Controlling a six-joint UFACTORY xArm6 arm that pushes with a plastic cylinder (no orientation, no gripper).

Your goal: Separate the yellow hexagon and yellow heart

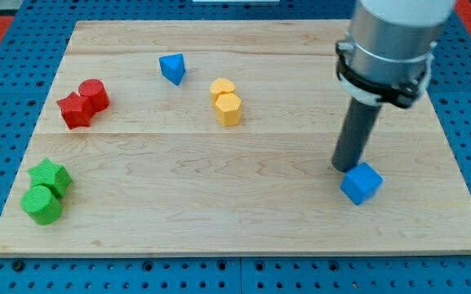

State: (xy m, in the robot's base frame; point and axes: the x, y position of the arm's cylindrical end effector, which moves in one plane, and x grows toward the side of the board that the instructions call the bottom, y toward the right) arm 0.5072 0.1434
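Tip (345, 167) of my rod, no pincer fitted so no jaw state to report, touches blue cube (361, 183). Yellow hexagon (228, 108) well to tip's left, touching yellow heart (222, 87) behind it. Step: approach not begun. Next: travel to pair, wedge between.

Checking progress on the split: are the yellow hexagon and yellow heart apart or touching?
Touching. The yellow heart sits directly against the yellow hexagon; no gap shows. My tip is far off, beside the blue cube.

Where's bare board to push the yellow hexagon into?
Free: the wide middle strip between the yellow hexagon and my tip, and the bottom centre. Crowded: yellow heart touching the hexagon's top; blue cube at my tip.
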